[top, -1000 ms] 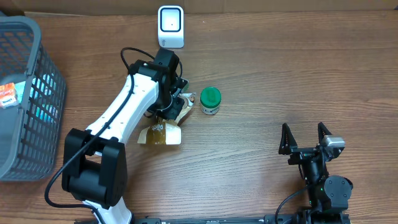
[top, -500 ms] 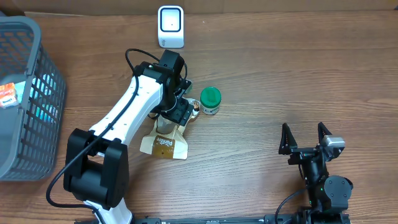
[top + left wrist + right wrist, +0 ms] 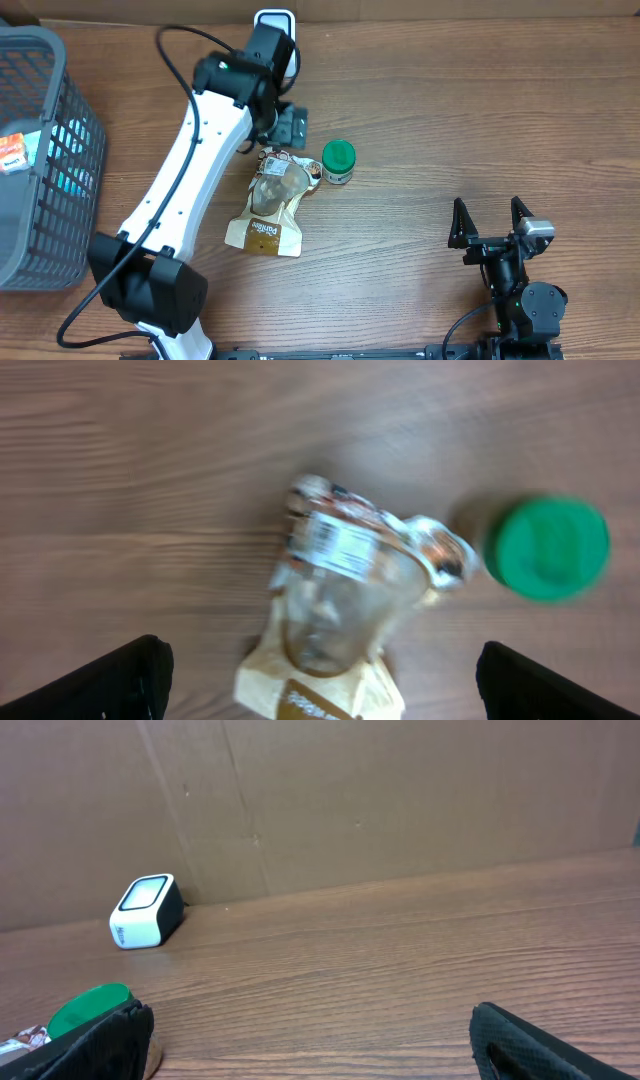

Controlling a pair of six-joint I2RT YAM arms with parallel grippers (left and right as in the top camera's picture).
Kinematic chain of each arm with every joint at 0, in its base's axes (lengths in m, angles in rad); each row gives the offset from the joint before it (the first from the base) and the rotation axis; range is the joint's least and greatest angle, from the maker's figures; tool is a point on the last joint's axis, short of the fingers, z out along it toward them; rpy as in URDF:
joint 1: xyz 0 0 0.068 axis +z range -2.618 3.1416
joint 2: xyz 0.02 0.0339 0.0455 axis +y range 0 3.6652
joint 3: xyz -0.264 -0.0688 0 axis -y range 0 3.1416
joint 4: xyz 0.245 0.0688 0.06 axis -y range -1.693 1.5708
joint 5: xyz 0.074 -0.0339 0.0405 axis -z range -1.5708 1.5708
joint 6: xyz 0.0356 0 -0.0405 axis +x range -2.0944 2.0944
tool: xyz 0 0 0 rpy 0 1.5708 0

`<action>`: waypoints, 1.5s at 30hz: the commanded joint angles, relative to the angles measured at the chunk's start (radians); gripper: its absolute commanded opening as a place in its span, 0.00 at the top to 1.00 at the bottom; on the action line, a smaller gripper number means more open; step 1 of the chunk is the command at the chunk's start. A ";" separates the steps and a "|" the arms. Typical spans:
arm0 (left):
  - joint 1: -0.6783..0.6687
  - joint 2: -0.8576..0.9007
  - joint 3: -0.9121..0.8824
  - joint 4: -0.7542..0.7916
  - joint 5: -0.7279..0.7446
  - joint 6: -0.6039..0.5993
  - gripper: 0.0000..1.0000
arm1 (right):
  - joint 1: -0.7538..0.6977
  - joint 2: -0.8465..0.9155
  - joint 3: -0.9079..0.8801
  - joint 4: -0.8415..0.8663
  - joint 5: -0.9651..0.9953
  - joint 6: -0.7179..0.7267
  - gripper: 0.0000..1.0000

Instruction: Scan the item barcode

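The item, a tan pouch [image 3: 271, 203] with a clear window, lies flat on the table left of a green-lidded jar [image 3: 338, 162]. My left gripper [image 3: 290, 126] hovers open above the pouch's top end and holds nothing. In the left wrist view the pouch [image 3: 335, 610] lies below and between the spread fingertips, with a white label [image 3: 340, 546] near its top; the print is blurred. The white scanner [image 3: 277, 20] stands at the back, partly hidden by the left arm. My right gripper [image 3: 490, 222] rests open at the front right, empty.
A grey mesh basket [image 3: 40, 150] holding packaged goods stands at the left edge. In the right wrist view the scanner [image 3: 146, 910] and the jar's green lid [image 3: 88, 1008] sit far left, before a cardboard wall [image 3: 400, 800].
My left gripper opened and let go of the pouch, then rose and drew back toward the scanner. The pouch now lies flat. The right arm has not moved.
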 commanded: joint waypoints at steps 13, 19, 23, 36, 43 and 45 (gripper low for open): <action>0.014 -0.004 0.146 -0.112 -0.328 -0.189 0.00 | 0.004 -0.011 -0.011 0.005 -0.002 -0.001 0.00; 0.125 -0.005 0.398 -0.160 -0.227 -0.109 0.02 | 0.004 -0.011 -0.011 0.005 -0.002 -0.001 0.00; 0.250 -0.005 0.583 -0.218 -0.215 -0.108 0.15 | 0.004 -0.011 -0.011 0.005 -0.002 -0.001 0.00; 0.907 0.019 0.718 -0.279 0.006 -0.147 0.23 | 0.004 -0.011 -0.011 0.005 -0.002 -0.001 0.00; 1.094 0.132 0.704 -0.277 0.082 -0.147 0.21 | 0.004 -0.011 -0.011 0.005 -0.002 -0.001 0.00; 1.098 0.187 0.704 -0.295 0.081 -0.146 0.20 | 0.004 -0.011 -0.011 0.005 -0.002 -0.001 0.00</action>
